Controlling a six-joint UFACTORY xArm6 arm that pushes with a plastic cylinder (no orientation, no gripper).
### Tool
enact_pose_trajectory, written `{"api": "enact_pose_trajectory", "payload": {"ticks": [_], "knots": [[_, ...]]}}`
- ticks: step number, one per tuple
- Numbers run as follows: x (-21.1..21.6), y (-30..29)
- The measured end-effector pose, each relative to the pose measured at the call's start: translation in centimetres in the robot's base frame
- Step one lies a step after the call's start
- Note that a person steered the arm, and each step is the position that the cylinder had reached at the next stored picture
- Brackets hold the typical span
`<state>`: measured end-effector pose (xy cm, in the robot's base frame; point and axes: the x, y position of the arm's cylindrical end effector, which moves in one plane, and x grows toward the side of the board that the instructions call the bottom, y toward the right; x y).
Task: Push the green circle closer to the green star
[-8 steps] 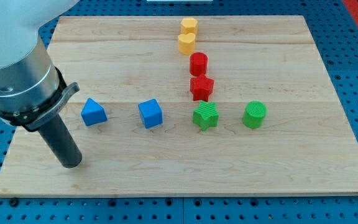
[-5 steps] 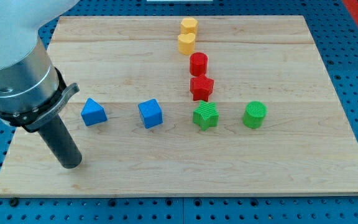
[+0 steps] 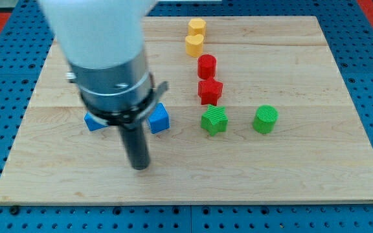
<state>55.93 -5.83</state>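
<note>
The green circle [image 3: 265,120] stands on the wooden board [image 3: 303,168] right of the middle. The green star [image 3: 214,120] lies a short gap to its left, the two apart. My tip [image 3: 140,166] rests on the board left of and below the green star, well away from both green blocks. The arm's body hides part of the two blue blocks above the tip.
A blue cube [image 3: 160,118] and a blue triangular block [image 3: 93,122] lie left of the green star, partly hidden by the arm. A red star-like block [image 3: 210,91] and red cylinder [image 3: 206,66] stand above the green star. Two yellow blocks [image 3: 195,44] [image 3: 197,27] lie near the top edge.
My tip has moved to the right along the lower part of the board, from the left edge to below the blue cube. No block has moved.
</note>
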Motion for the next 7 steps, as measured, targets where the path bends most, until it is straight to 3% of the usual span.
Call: {"api": "enact_pose_trajectory", "payload": {"ticks": [1,2,3,4,5,7], "knots": [[0.8,5.9],[-0.3,6.4],[-0.6,11.5],[-1.6,21.4],[-6.6,24.7],[-7.8,18.8]]}}
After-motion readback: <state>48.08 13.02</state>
